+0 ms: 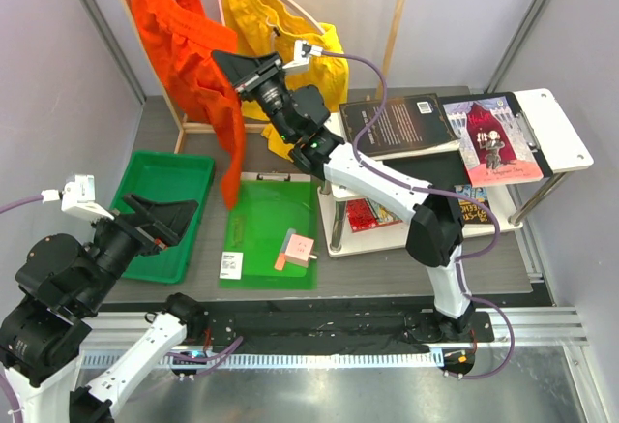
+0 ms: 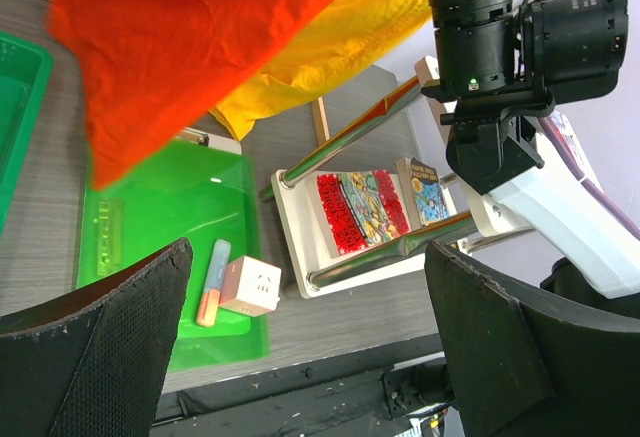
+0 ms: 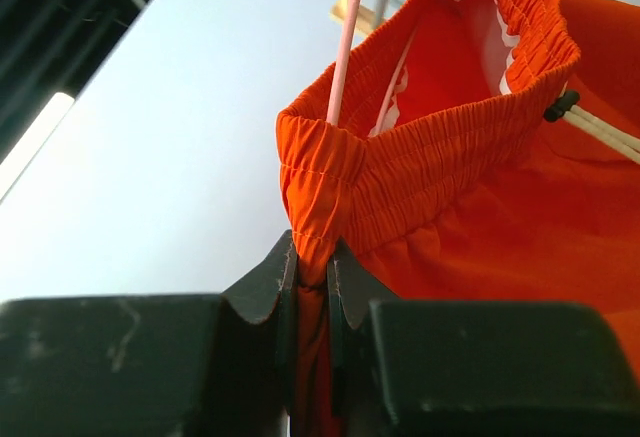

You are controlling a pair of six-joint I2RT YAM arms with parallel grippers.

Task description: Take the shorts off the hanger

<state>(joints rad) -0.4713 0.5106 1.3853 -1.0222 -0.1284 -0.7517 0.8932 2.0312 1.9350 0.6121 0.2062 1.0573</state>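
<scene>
Orange shorts (image 3: 450, 187): right tool (image 3: 310, 272) clamped on the waistband beside the hanger (image 3: 346, 47), pull-off step. Left tool (image 2: 305, 327) open, empty. Next: slide waistband off hanger end.

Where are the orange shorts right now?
The orange shorts hang back left in the top view, beside the yellow shorts, their waistband pinched by the right gripper.

Worktop (image 1: 387, 273), top view. 12 o'clock: rack (image 1: 166, 104) at the rear, left shorts (image 1: 184, 45) hanging in front of right shorts (image 1: 256, 16). Right tool (image 3: 312, 277) clamped on the left shorts' waistband, just below the hanger (image 3: 345, 47). 9 o'clock: bin (image 1: 174, 176), left tool (image 1: 172, 222) above its near end. Centre: clipboard (image 1: 261, 220), small box (image 1: 300, 247) on it. 3 o'clock: shelf unit (image 1: 561, 133), books (image 1: 401, 123) on top and on the shelf below.
</scene>
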